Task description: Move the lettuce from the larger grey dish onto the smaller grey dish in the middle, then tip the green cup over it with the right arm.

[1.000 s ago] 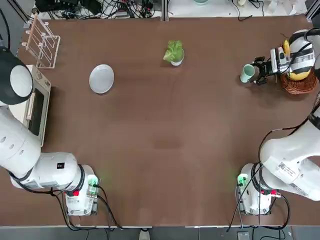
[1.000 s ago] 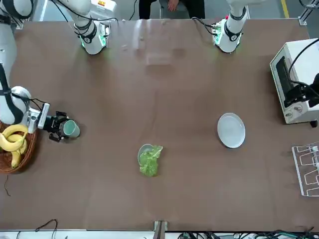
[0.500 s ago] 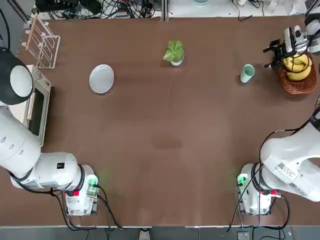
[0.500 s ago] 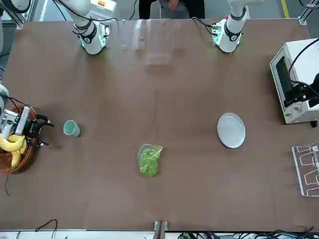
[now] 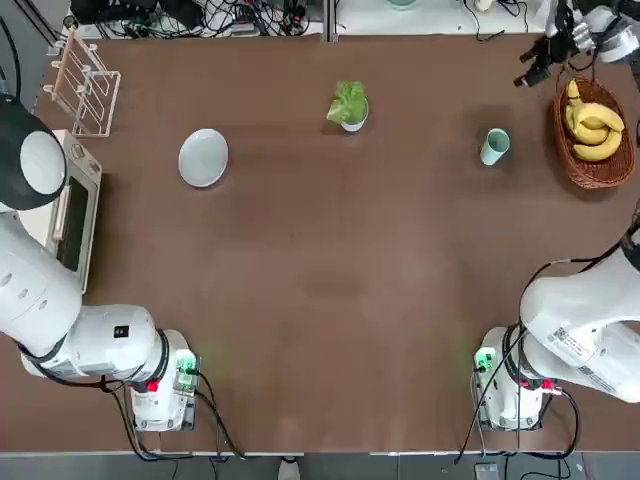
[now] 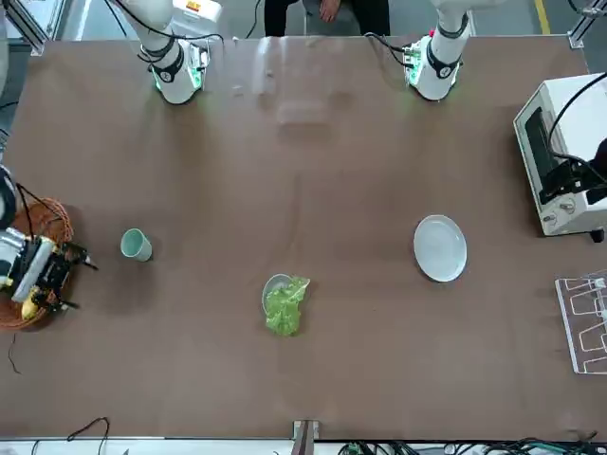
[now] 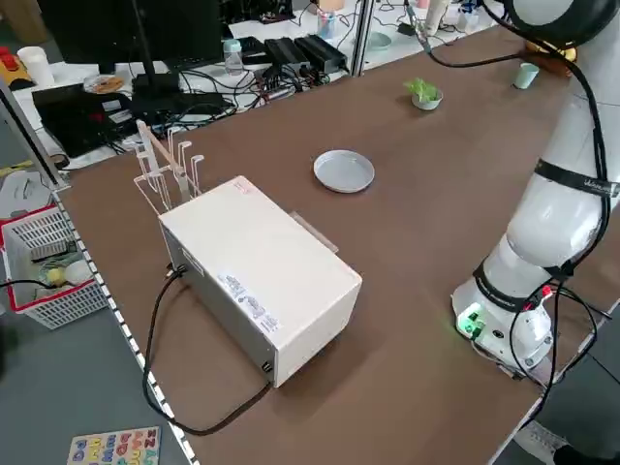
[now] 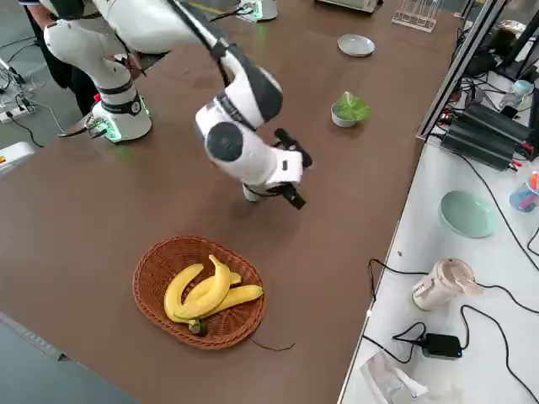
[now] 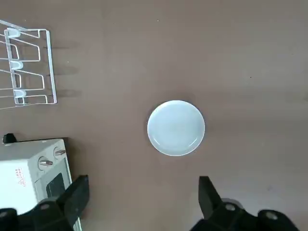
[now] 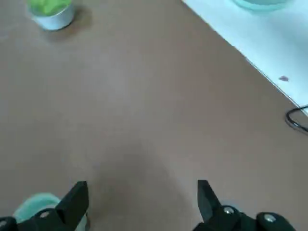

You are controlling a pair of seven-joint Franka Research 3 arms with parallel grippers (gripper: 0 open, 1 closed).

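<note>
"Lettuce (image 5: 348,99), where is it sitting?"

"It's standing in the bowl (image 5: 353,124), ruffled leaves spilling past the rim."

"And the plate (image 5: 203,158)?"

"Lying flat, left of the bowl."

"The cup (image 5: 494,148)?"

"Standing upright, well to the right of the bowl. Farther right, the basket (image 5: 592,182) is holding bananas (image 5: 598,128)."

"What's the right gripper (image 6: 83,284) doing?"

"It's hovering near the basket, far to the right of the bowl, with its fingers standing wide apart. It's touching neither cup nor lettuce."

"And the left gripper (image 9: 143,178)?"

"Its fingers are spreading wide too. It's hanging above the table to the left of the bowl, with the plate showing beyond the fingertips."

"Anything else over there?"

"Yes, the oven (image 7: 262,276) and the white rack (image 5: 88,85) are both standing left of the bowl, farther out than the plate."
</note>
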